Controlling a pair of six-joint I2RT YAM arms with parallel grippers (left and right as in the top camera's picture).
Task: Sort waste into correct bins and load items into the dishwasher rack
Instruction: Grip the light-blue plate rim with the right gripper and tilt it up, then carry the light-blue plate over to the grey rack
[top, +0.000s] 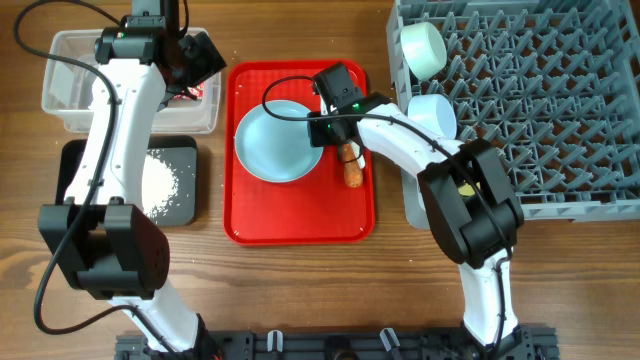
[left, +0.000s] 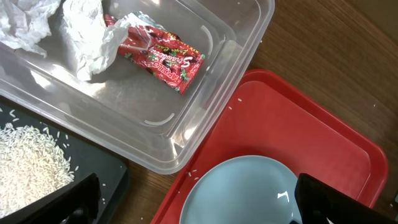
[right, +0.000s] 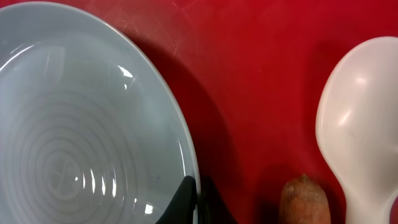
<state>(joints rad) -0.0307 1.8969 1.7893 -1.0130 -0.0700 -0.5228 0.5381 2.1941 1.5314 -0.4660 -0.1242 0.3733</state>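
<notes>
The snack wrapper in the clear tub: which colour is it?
The snack wrapper is red, best seen in the left wrist view.

I work at a robot test bench dressed as a kitchen. My left arm (top: 120, 150) and right arm (top: 400, 140) rise from a black rail (top: 330, 345) at the edge of a wooden tabletop (top: 300, 290), with a cable (top: 38, 290) looping loose. Around them sit staged dish things: a grey rack (top: 540, 110), a red tray (top: 300, 225) with a plate (top: 275, 145), a tub (top: 65, 75) and a black tray (top: 185, 210).
</notes>
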